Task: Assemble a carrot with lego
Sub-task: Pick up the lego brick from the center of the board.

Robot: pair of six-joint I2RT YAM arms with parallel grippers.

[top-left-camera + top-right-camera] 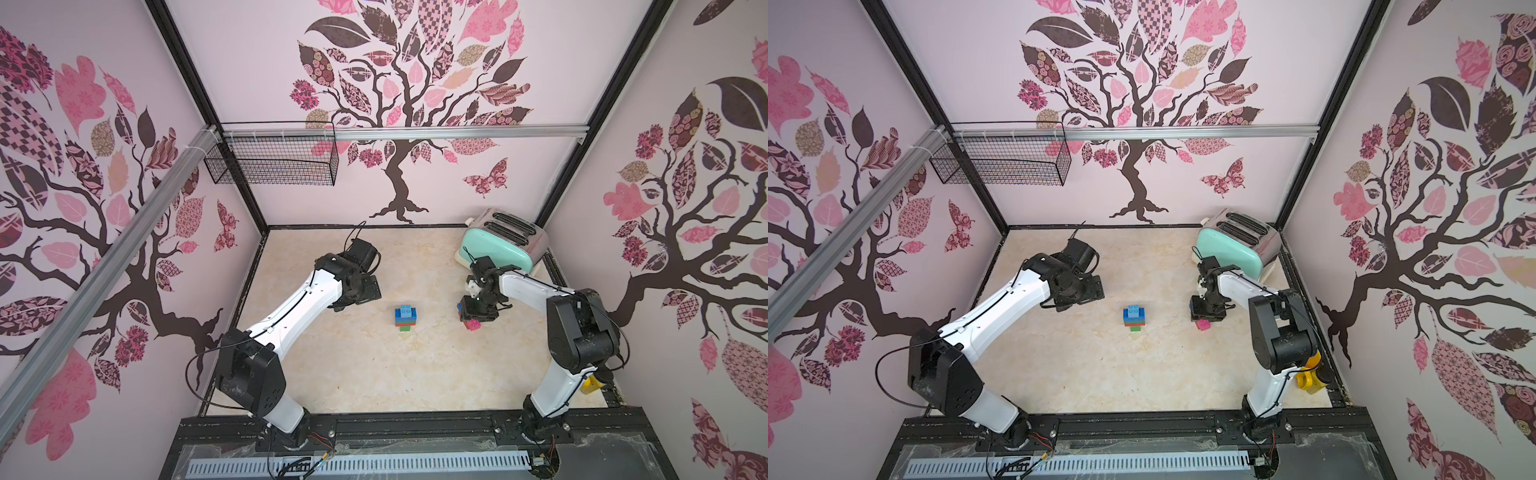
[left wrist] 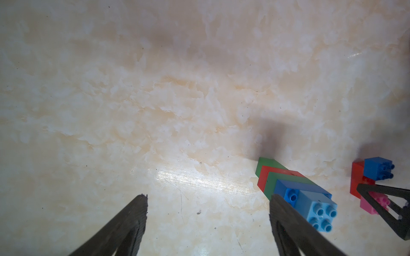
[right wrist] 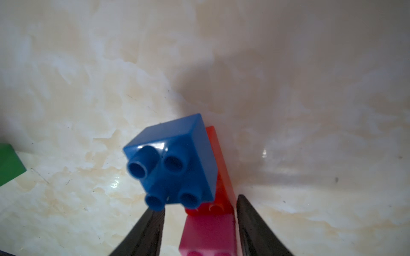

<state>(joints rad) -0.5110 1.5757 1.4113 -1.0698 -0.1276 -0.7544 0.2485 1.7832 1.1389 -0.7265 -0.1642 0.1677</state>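
Observation:
The carrot (image 1: pixel 406 319) (image 1: pixel 1134 318) stands mid-table as an upright stack: green base, then red, green and blue layers, with a light blue brick on top. My left gripper (image 1: pixel 357 297) (image 2: pixel 208 198) hovers open over bare table, and the stack (image 2: pixel 295 188) is just outside one finger. My right gripper (image 1: pixel 477 314) (image 3: pixel 199 204) is lowered over loose lego, jaws apart. A pink brick (image 3: pixel 208 235) lies between them, with a gap on one side. A red brick (image 3: pixel 223 177) and a dark blue brick (image 3: pixel 175 159) sit just beyond the fingertips.
A mint toaster (image 1: pixel 503 243) stands at the back right, close behind the right arm. A wire basket (image 1: pixel 274 160) hangs on the back wall. A yellow mug (image 1: pixel 1308 380) sits by the right arm's base.

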